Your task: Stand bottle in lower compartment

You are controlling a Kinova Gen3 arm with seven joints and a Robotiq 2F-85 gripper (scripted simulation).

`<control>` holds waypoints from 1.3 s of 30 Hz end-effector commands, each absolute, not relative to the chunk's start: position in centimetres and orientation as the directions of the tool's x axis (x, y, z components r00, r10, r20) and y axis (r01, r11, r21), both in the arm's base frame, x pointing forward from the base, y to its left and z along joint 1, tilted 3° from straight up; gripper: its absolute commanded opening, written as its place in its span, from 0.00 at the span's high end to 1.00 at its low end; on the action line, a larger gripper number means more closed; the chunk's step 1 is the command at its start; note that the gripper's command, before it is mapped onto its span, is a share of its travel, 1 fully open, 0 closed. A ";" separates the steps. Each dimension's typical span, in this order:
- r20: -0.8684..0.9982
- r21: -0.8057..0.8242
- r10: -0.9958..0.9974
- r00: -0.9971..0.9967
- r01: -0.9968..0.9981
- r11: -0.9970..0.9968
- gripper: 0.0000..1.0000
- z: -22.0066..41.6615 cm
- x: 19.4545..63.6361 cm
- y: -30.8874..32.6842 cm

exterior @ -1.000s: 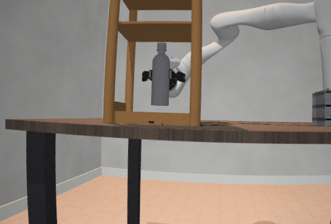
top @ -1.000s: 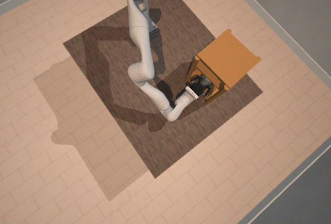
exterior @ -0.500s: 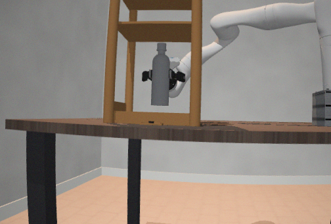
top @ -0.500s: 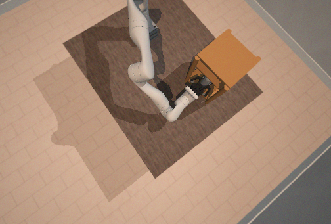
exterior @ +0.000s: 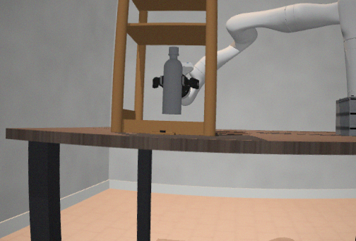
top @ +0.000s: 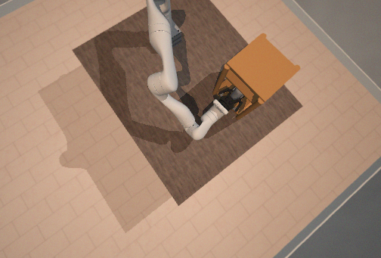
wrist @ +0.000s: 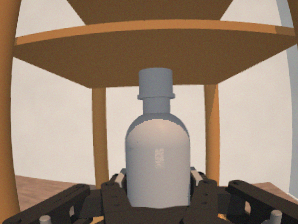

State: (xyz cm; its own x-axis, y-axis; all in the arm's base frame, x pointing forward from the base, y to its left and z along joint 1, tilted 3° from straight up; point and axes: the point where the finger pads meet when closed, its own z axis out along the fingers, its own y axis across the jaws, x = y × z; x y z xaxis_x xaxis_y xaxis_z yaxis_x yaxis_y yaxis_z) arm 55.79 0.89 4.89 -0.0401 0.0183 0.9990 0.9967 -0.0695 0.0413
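Tan tiled floor surrounds a dark wood bench [top: 125, 66] in my top view. On it I see the white arm [top: 160, 40] reaching from the far edge down to an orange-brown shelving unit [top: 264, 63] near the bench's right corner. My tool [top: 230, 98] sits just under the unit's overhanging top board, and only a sliver of the grey bottle [top: 235, 94] shows there.

From the exterior view, with grey walls behind, the shelving unit [exterior: 211, 55] stands on the bench [exterior: 176, 141], which has dark legs. The bottle [exterior: 172, 83] is upright, cap up, inside the lower compartment, below the middle shelf board. Its base hangs above the compartment floor, not touching it. My tool [exterior: 173, 82] is clamped around the bottle's middle, one finger showing on each side, with the arm [exterior: 282, 16] coming in from the right.

At the wrist, I look straight at the bottle [wrist: 157, 163], held between my tool's dark fingers, with its cap just under the middle shelf board [wrist: 147, 46]. Two rear posts stand behind it, against a pale wall.
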 end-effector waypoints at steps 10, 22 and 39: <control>0.999 0.042 0.018 -0.041 0.997 -0.070 1.00 3.2 55.9 0.9; 0.999 0.042 0.018 -0.041 0.997 -0.070 1.00 3.2 55.9 0.9; 0.999 0.042 0.018 -0.041 0.997 -0.070 1.00 3.2 55.9 0.9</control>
